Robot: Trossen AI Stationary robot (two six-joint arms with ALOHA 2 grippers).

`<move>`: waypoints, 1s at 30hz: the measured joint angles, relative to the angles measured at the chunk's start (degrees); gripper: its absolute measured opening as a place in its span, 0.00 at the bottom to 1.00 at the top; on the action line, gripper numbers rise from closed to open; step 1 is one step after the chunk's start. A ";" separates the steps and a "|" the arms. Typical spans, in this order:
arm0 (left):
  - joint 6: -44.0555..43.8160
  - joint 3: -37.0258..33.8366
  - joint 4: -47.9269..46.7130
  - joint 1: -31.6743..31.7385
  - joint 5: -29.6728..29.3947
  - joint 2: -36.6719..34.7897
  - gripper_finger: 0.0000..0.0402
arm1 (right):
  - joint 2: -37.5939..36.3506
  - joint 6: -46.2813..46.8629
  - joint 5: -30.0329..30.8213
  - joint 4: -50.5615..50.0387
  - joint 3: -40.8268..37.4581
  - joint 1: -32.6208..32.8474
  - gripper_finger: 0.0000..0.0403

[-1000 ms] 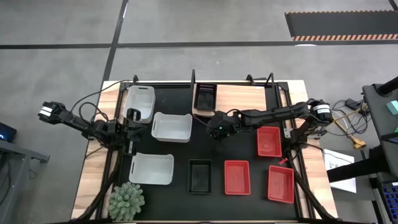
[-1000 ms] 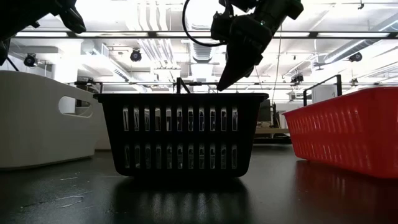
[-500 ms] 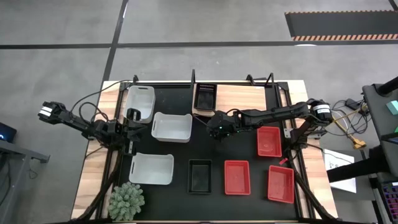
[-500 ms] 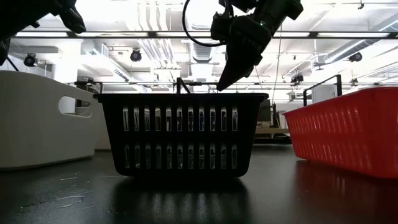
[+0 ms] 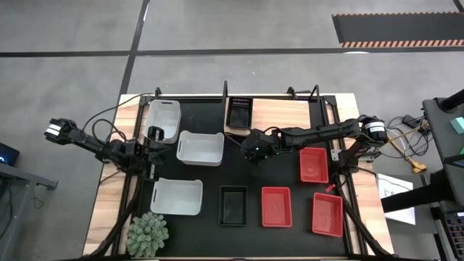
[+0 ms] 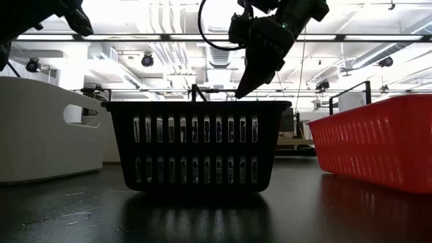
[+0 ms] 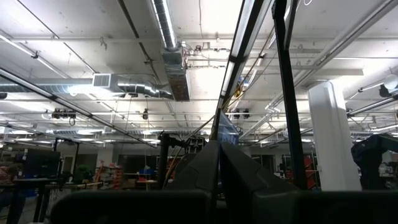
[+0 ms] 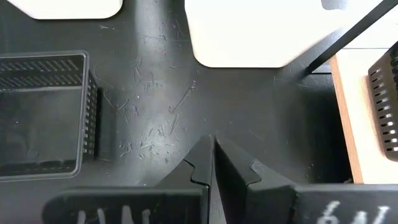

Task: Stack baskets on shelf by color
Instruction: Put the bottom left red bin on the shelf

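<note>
Nothing has moved: right gripper (image 5: pixel 251 153) stays closed and empty above the desk (image 5: pixel 275 174), black basket (image 5: pixel 233 205) below it; left gripper (image 5: pixel 151 147) closed.

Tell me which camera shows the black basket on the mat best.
The low view: the black basket fills the middle, slots and rim plain. The high view shows it small from above, beside a red basket. The right wrist view catches only part of it. The left wrist view shows none of it.

In the low view a red basket (image 6: pixel 381 142) runs off the right edge, a white basket (image 6: pixel 40 128) off the left; the black basket (image 6: pixel 196 145) hides the shelf.
</note>
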 joint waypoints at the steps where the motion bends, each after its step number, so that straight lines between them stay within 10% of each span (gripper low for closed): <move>1: 0.00 0.00 0.00 0.00 0.00 0.00 0.00 | 0.00 0.03 0.00 0.00 0.00 0.02 0.02; 30: -0.02 0.00 0.02 0.00 0.02 -0.02 0.00 | -4.71 14.03 3.23 -14.76 0.92 17.94 0.03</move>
